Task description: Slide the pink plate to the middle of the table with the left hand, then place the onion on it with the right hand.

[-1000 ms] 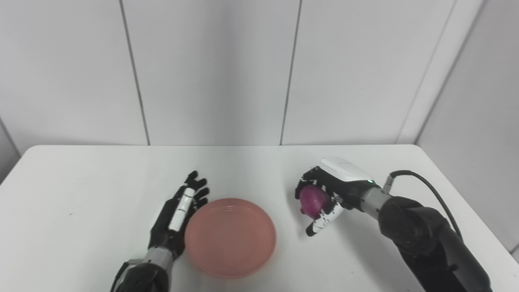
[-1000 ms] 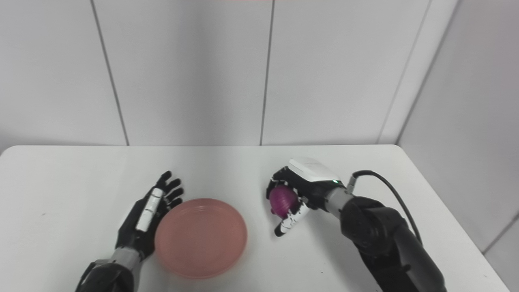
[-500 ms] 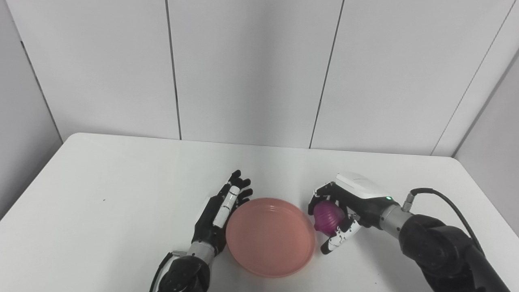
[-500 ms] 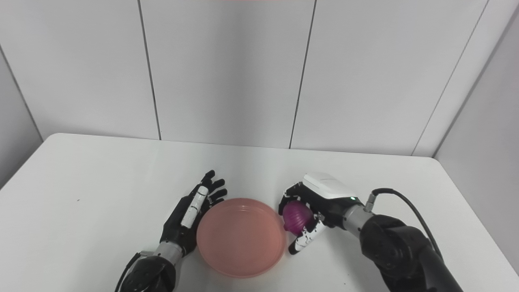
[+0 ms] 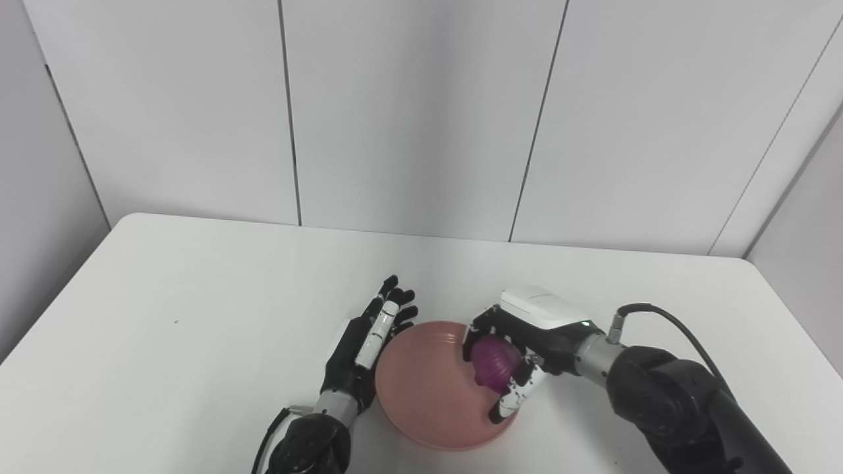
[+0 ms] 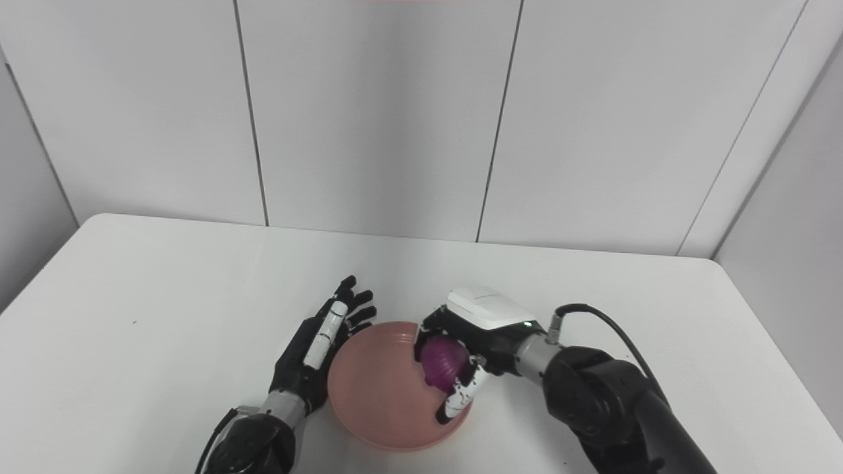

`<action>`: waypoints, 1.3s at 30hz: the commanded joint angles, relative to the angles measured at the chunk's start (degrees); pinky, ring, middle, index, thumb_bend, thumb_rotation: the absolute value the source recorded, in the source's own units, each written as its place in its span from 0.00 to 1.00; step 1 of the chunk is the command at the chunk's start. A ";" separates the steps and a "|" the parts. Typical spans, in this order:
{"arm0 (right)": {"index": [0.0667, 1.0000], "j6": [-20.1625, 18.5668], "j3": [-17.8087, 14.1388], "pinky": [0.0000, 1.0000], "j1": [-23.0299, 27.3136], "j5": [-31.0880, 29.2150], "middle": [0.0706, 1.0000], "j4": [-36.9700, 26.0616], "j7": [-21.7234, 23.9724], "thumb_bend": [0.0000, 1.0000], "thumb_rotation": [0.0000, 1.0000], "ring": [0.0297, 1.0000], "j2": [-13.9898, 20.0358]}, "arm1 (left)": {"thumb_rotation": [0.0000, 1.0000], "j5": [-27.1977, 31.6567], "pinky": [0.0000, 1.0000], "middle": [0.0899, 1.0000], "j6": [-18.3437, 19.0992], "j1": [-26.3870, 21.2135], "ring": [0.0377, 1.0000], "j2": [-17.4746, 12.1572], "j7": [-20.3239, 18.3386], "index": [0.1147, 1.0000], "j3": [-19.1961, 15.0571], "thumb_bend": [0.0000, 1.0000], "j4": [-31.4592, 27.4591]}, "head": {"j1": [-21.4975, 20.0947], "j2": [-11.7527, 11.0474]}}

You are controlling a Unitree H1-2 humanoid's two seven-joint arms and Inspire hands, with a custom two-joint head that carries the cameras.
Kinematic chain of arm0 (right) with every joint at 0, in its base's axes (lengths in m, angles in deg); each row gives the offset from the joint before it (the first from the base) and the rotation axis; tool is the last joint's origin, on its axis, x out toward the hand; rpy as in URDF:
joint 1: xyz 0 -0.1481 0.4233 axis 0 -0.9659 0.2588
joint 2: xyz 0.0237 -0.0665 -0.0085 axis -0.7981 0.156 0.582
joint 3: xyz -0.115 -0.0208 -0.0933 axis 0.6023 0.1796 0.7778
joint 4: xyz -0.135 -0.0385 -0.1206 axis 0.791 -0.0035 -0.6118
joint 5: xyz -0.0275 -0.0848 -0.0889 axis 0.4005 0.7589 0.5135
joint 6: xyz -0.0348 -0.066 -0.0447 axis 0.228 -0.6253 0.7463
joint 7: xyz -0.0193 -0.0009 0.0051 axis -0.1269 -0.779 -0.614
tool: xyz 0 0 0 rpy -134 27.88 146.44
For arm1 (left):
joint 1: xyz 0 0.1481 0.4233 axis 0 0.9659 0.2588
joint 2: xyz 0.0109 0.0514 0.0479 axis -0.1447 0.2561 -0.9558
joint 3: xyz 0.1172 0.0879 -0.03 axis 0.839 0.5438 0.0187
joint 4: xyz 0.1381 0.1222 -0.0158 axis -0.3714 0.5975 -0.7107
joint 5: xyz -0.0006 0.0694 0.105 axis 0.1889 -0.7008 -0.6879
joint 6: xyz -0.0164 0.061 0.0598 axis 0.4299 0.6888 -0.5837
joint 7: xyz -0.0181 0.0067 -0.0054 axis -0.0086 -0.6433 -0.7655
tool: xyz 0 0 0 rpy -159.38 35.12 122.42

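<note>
- The round, shallow pink plate (image 5: pixel 428 395) lies flat on the white rectangular table (image 5: pixel 197 296), near the front edge and about midway across its width
- The left hand (image 5: pixel 365 345), black with a white strip along one finger, lies at the plate's left rim with its fingers straight and slightly spread, pointing away from the robot; it holds nothing, and its inner edge is touching or just beside the rim, which of the two cannot be told
- The right hand (image 5: pixel 520 342), black with a white cover on its back, reaches in from the right over the plate's right half
- Its fingers and thumb are curled around the round purple-red onion (image 5: pixel 495 370), gripping it from above and from the side, with the black-tipped white thumb (image 5: pixel 510 401) pointing down toward the plate
- The onion is over the plate's right part, inside the rim; whether it already touches the plate's surface or is held just above cannot be told
- The right arm's black forearm (image 5: pixel 658 401), with a black cable (image 5: pixel 665 316) looping over the wrist, runs in from the lower right corner
- Behind the table stands a wall of plain pale grey panels (image 5: pixel 421 112)
</note>
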 commanded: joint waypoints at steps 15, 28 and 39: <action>0.49 2.13 2.62 0.30 7.43 2.11 0.39 2.21 2.08 0.52 0.01 0.35 -5.80 | 0.81 0.13 0.88 0.89 4.21 2.73 0.87 -0.34 0.20 0.93 -0.51 0.64 3.00 | -0.70 0.03; 0.49 3.20 2.67 0.32 7.15 3.21 0.40 8.43 0.21 0.52 0.01 0.37 -5.41 | 0.80 0.54 0.89 0.89 4.74 2.92 0.88 -0.86 -0.35 0.94 -0.68 0.64 2.48 | -1.62 0.36; 0.47 4.78 3.14 0.33 6.85 6.94 0.43 9.55 -1.28 0.53 0.01 0.40 -5.02 | 0.79 0.44 0.89 0.89 5.34 3.15 0.88 -0.63 -0.39 0.94 -0.92 0.64 2.08 | -2.05 0.53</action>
